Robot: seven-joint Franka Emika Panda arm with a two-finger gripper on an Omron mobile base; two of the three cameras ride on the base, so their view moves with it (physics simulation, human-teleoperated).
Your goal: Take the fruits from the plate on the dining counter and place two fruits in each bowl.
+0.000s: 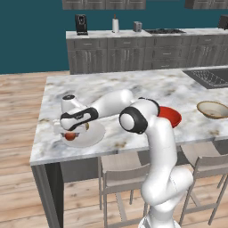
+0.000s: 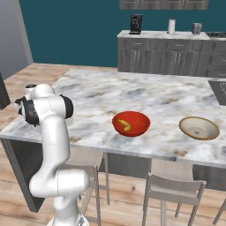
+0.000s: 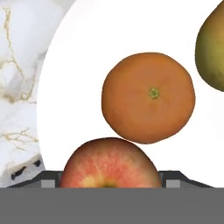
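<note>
Nearest in the hand view we see the red-orange apple point(image 3: 109, 164), cut off at the bottom, w/ a dark finger tip point(image 3: 49, 178) on either side of it; the gripper point(image 3: 109, 183) straddles the apple, but we can't tell whether the jaws actually press it or stand just clear. Just beyond, touching or nearly touching the apple, sits the small orange point(image 3: 148, 97), stem scar facing the camera. At the right edge of that view a yellow-green pear point(image 3: 212, 50) is cropped, only its left side visible. All three lie on the plate point(image 3: 74, 78), whose rim curves against the marble of the dining counter point(image 3: 17, 65). In the left base view the arm reaches over to the plate point(image 1: 94, 136) near the counter's front left corner; the gripper point(image 1: 71, 130) hangs low over it and the red-orange apple point(image 1: 70, 136) shows as a small red blob under the hand, the pear partly showing beside it, the orange hidden by the wrist. Farther right along the dining counter point(image 1: 133, 87) the red bowl point(image 1: 173, 116) is partly hidden behind the arm's elbow; in the right base view the red bowl point(image 2: 131, 124) is clear & holds the banana point(image 2: 125, 125). Past it, well apart, sits the tan bowl point(image 2: 199, 128), inside pale w/ nothing we can make out. Along the far wall, small & blurry: a coffee machine point(image 2: 135, 24) on the back counter point(image 2: 167, 53).
</note>
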